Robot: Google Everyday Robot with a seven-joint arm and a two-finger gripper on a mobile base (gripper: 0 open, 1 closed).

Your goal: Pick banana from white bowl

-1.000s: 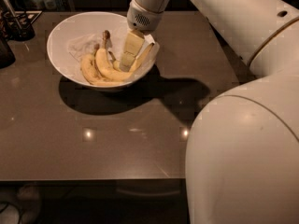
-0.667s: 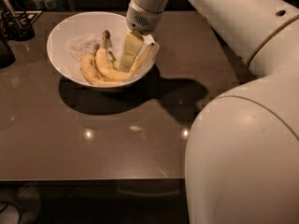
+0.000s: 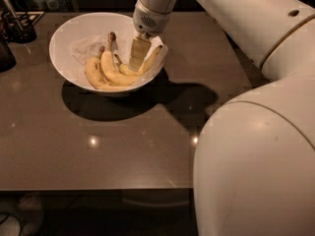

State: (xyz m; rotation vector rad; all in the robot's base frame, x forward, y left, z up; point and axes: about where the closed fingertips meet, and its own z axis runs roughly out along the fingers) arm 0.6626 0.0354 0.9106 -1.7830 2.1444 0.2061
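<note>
1 loose banana [image 3: 149,62] + 2 joined bananas [image 3: 104,72] in 1 white bowl [image 3: 64,38], 1 gripper [image 3: 148,53] inside bowl.

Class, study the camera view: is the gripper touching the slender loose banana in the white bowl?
Cannot tell. In the camera view the gripper overlaps the banana inside the white bowl, but no contact or gap shows plainly.

The gripper [image 3: 142,63] stands low inside the white bowl [image 3: 64,38], at its right side, and it covers the middle part of the banana [image 3: 152,58]. The paper [image 3: 83,48] lies partly hidden under the two joined bananas [image 3: 106,70]. The arm [image 3: 246,33] is cut by the top and right edges, and the dark things [image 3: 17,26] by the left edge
</note>
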